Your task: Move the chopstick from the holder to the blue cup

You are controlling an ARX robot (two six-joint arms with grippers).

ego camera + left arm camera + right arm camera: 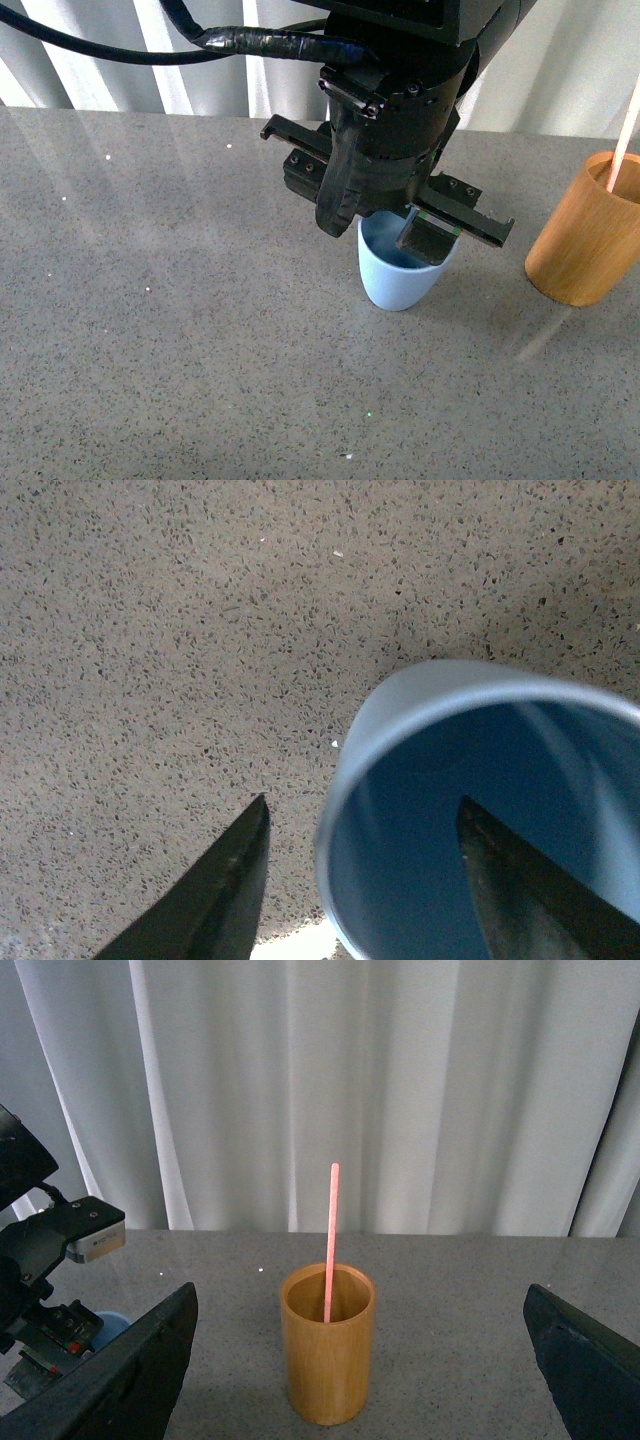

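Note:
The blue cup [398,282] stands upright at the table's middle. My left gripper [385,232] hangs over it, open, with one finger outside the wall and the other inside the cup. In the left wrist view the gripper [362,802] straddles the cup's rim [345,770]; the part of the cup's inside that shows there is empty. The orange-brown holder [588,245] stands at the right with one pink-red chopstick [625,130] leaning in it. In the right wrist view the holder [328,1355] and the chopstick [330,1240] stand ahead of my open right gripper [360,1295], some way off.
The grey speckled table [180,330] spreads wide to the left and front. White curtains [400,1090] hang behind the table's far edge. My left arm [50,1260] shows to the left of the holder in the right wrist view.

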